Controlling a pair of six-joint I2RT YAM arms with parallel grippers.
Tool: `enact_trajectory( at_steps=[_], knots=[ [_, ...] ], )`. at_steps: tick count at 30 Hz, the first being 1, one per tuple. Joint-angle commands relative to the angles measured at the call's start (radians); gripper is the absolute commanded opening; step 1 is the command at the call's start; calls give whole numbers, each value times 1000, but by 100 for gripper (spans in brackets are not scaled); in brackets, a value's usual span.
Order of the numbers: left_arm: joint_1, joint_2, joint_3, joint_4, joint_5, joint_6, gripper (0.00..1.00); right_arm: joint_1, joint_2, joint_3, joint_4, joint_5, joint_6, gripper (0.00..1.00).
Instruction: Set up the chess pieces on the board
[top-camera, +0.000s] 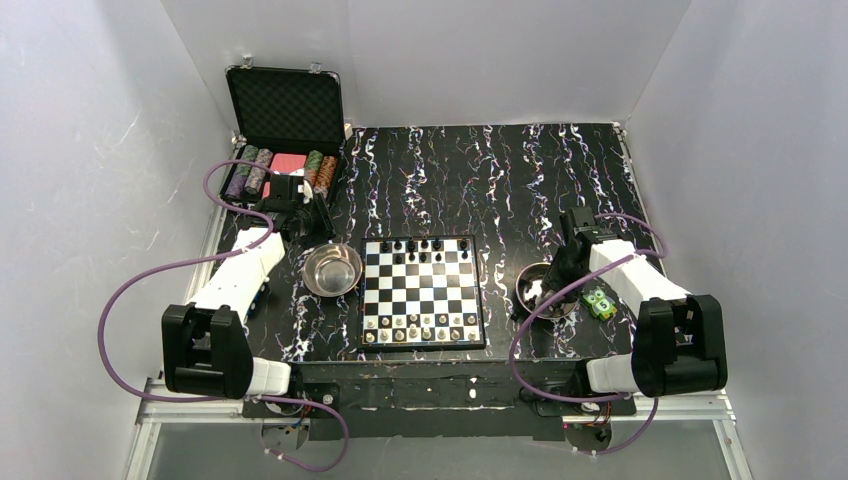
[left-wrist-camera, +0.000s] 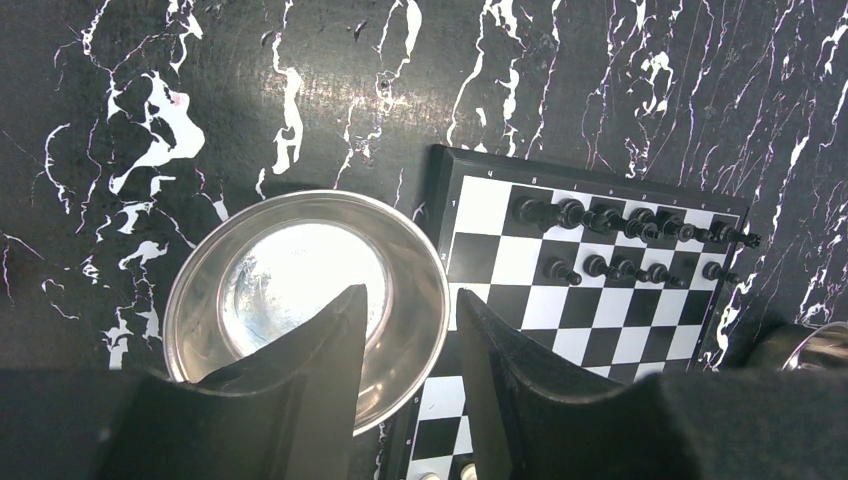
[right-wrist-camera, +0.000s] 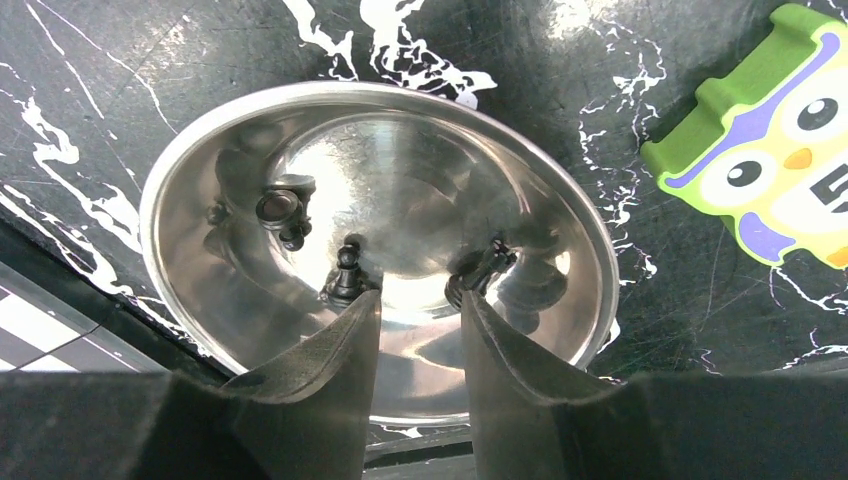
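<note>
Steel bowl (right-wrist-camera: 205, 255) right of the board (top-camera: 422, 290), three dark chess pieces (right-wrist-camera: 345, 275) inside, right gripper (right-wrist-camera: 420, 297) parted above them, holding nothing, left gripper (left-wrist-camera: 410, 293) parted, empty, over a second bowl (left-wrist-camera: 300, 260) beside the board

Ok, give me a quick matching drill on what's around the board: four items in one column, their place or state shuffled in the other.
Things:
1. left shiny steel bowl
2. right shiny steel bowl
3. green owl-shaped toy
4. black case with foam-lined lid

Place or state:
A. open, at the far left corner
B. holds a few black chess pieces
C. empty
D. lies just right of the right-hand bowl

Pairs: 1-C, 2-B, 3-D, 4-A.
</note>
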Motion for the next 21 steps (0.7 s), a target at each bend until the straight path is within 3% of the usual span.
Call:
enact_trajectory(
  at_steps=[1, 13, 21],
  knots=[
    [5, -34, -21, 8, 16, -6, 37, -10, -4, -25, -16, 14, 9, 44],
    [6, -17, -15, 13, 21, -4, 37, -15, 56, -46, 20, -14, 9, 43],
    [6, -20, -21, 13, 17, -2, 37, -19, 79, -51, 61, -9, 12, 28]
  ],
)
